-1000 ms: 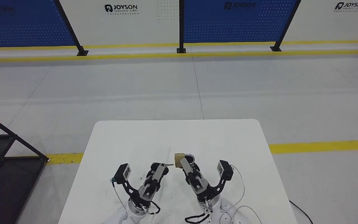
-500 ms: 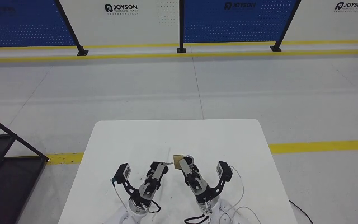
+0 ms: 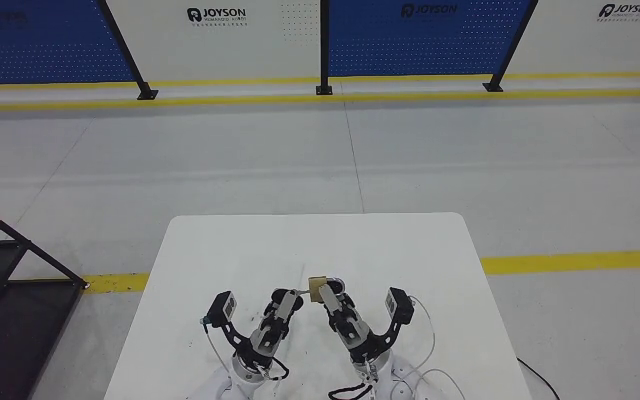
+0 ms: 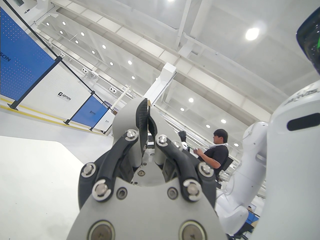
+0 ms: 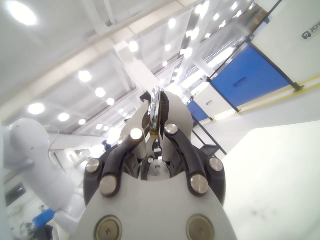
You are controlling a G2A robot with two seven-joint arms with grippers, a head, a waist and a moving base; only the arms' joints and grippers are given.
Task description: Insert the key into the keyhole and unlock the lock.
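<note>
A brass padlock [image 3: 319,287] with a silver shackle is held above the white table [image 3: 300,240], near its middle. My right gripper [image 3: 331,292] is shut on it; in the right wrist view the lock [image 5: 153,112] stands edge-on between the pads, shackle outward. Just to the lock's left, my left gripper [image 3: 290,297] points at it with its tip close to the brass body. In the left wrist view that gripper [image 4: 147,108] is shut, and a thin sliver of the key [image 4: 149,102] shows at the fingertips. The key's blade shows in the top view; the keyhole is hidden.
The table's far half and both sides are bare white surface. Beyond it lies grey floor with yellow lines [image 3: 560,263] and blue and white fence panels [image 3: 420,35]. A black frame [image 3: 30,265] stands off the table's left side.
The right gripper has shifted the padlock slightly left, toward the left gripper's tip. The left gripper has barely moved.
</note>
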